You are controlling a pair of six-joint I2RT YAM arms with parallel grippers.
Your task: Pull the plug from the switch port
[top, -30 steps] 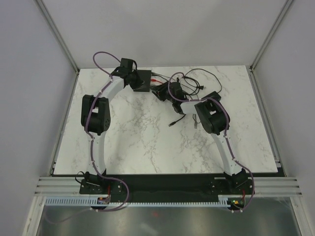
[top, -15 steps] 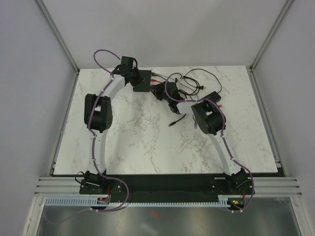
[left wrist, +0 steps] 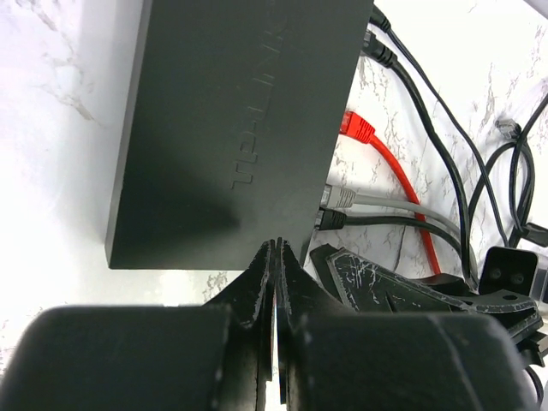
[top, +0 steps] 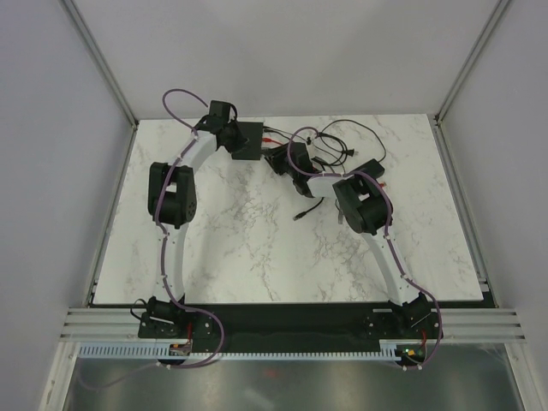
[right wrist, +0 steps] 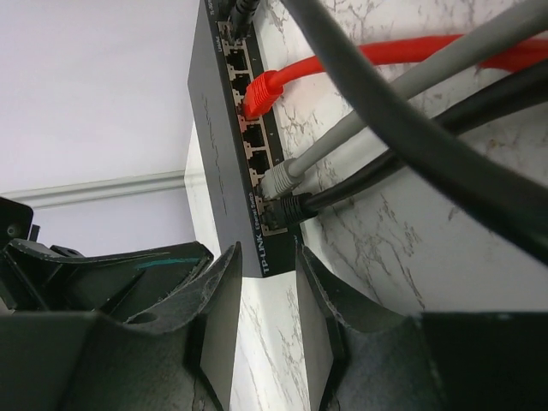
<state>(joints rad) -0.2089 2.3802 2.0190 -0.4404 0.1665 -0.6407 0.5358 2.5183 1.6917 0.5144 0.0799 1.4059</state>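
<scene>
The switch [top: 251, 139] is a flat matte-black box at the back of the table. In the left wrist view it [left wrist: 231, 120] has a red plug [left wrist: 354, 128], a grey plug [left wrist: 337, 197] and a black plug [left wrist: 329, 220] in its sockets. My left gripper [left wrist: 276, 245] is shut and empty, its tips on the switch's top near the corner by the black plug. My right gripper [right wrist: 267, 259] is open, its fingers on either side of that corner, just short of the black plug [right wrist: 288, 210]. The grey plug [right wrist: 279, 180] and red plug [right wrist: 261, 92] sit further along.
Black, grey and red cables [top: 330, 141] tangle to the right of the switch. A black power adapter [top: 373, 168] lies behind my right arm. Loose cable ends [top: 300, 216] lie on the marble table [top: 240, 248]. Walls stand close on both sides.
My right arm has moved a little left toward the switch's socket edge. My left arm has shifted slightly while its gripper stays at the switch.
</scene>
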